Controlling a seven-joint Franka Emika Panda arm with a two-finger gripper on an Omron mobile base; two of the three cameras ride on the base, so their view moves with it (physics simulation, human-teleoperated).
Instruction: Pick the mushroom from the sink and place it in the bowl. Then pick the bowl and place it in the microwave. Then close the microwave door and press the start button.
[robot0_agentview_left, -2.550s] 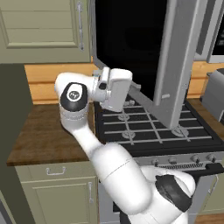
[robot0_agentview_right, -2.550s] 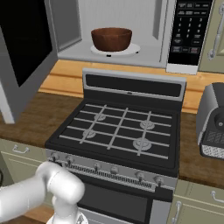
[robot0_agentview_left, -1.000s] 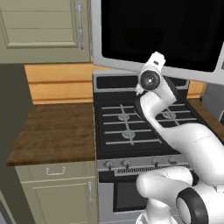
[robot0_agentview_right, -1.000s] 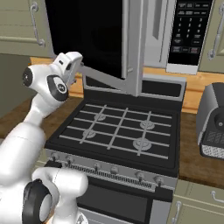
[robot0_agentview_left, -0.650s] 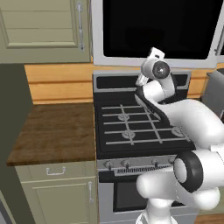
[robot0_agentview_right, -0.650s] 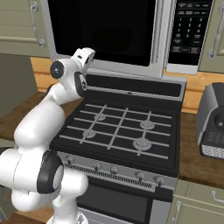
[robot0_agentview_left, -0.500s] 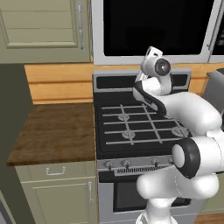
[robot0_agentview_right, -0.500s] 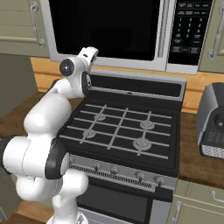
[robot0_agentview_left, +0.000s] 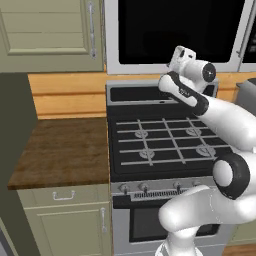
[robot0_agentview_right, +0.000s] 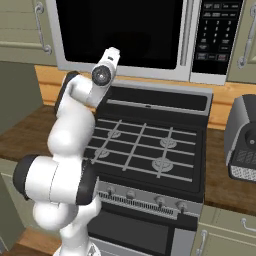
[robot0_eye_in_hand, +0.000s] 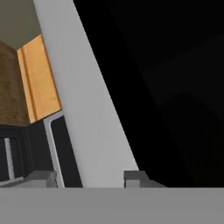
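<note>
My arm reaches up and forward over the stove, elbow bent, the wrist raised so my gripper sits right up against the lower frame of the microwave door, which lies shut and flat against the microwave. Through my hand camera the grey frame runs between my two fingertips, which stand apart, holding nothing. The control panel is well off to the gripper's right.

microwave door shut, black window
</note>
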